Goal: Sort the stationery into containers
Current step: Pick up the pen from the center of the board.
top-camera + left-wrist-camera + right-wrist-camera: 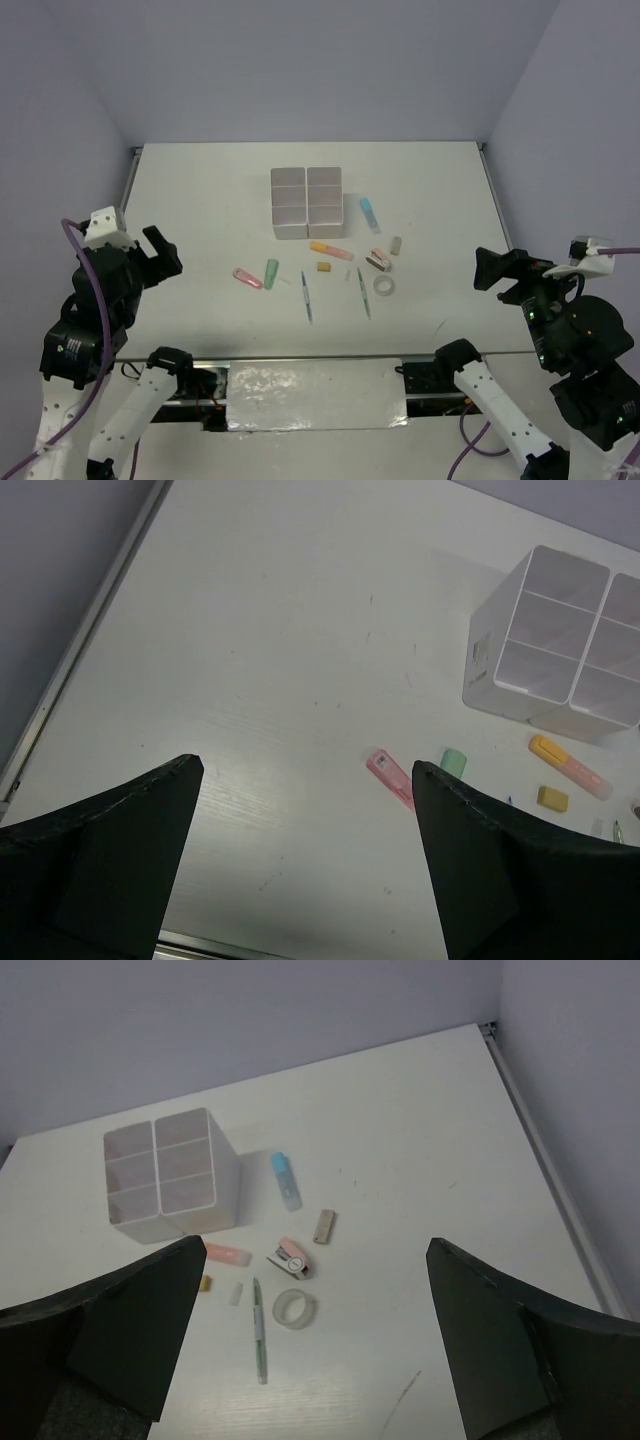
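The white six-compartment container block (307, 202) stands mid-table, also in the left wrist view (550, 640) and right wrist view (170, 1175). Stationery lies in front of it: pink marker (246, 278), green marker (271, 270), orange marker (330, 250), blue marker (370, 211), tan eraser (396, 245), small stapler (378, 261), tape ring (384, 286), blue pen (306, 295), green pen (363, 292), small yellow piece (323, 267). My left gripper (160, 255) is open and empty, raised at the left. My right gripper (490, 270) is open and empty, raised at the right.
Lavender walls enclose the table on three sides. A metal rail (128, 180) runs along the left edge, and another (497, 195) along the right. The arm bases and a taped strip (315, 392) sit at the near edge.
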